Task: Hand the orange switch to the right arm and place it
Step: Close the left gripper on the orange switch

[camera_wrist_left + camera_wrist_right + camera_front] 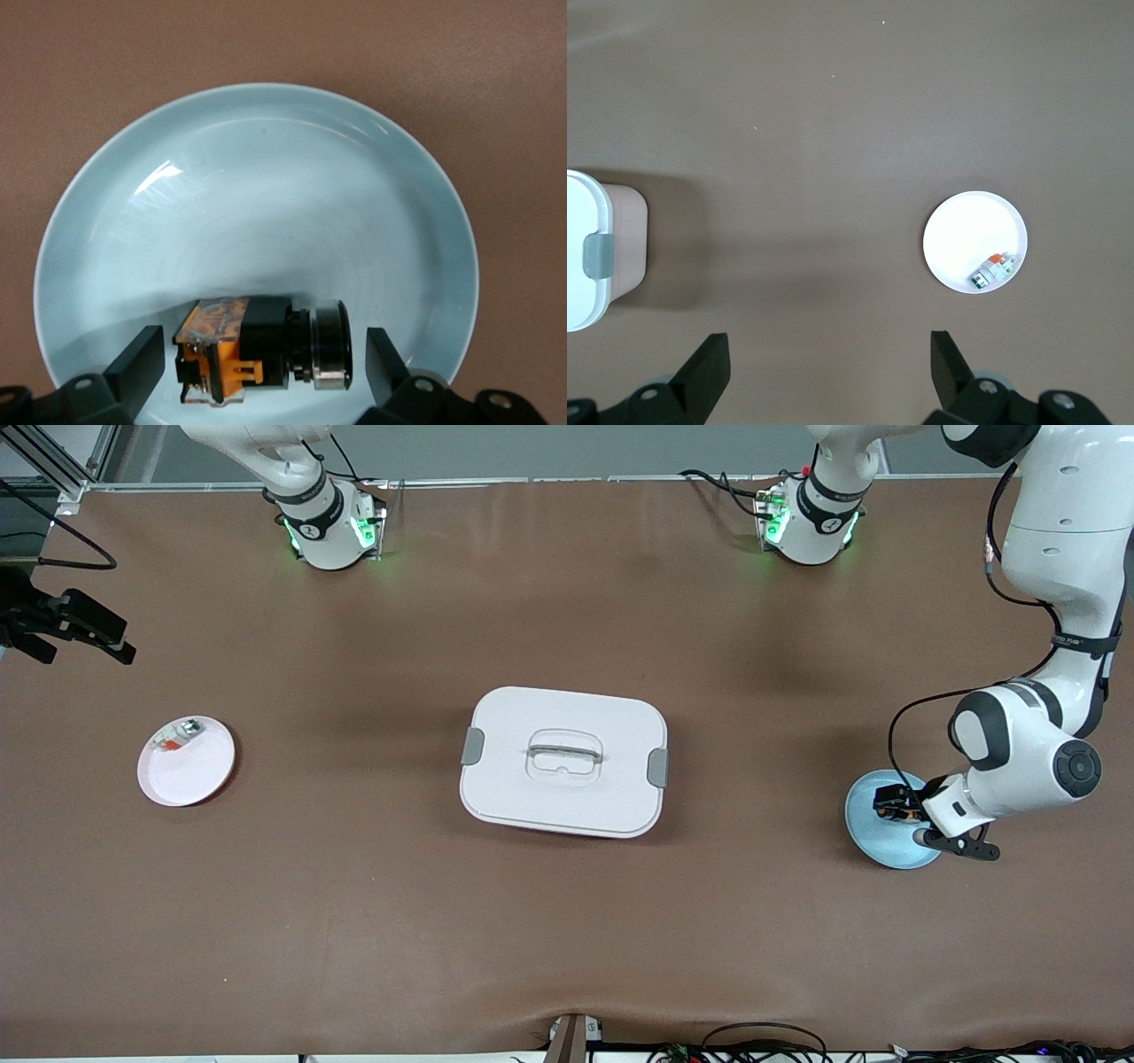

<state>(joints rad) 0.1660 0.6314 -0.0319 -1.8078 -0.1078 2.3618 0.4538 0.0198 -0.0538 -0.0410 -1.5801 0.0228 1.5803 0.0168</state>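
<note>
While wide open, left hand (257,359) straddles orange switch (257,348).

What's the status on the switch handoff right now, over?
Left gripper open, straddling the orange switch in the blue plate. Right gripper open, waiting high over bare table near the white plate. Nothing blocking.
</note>
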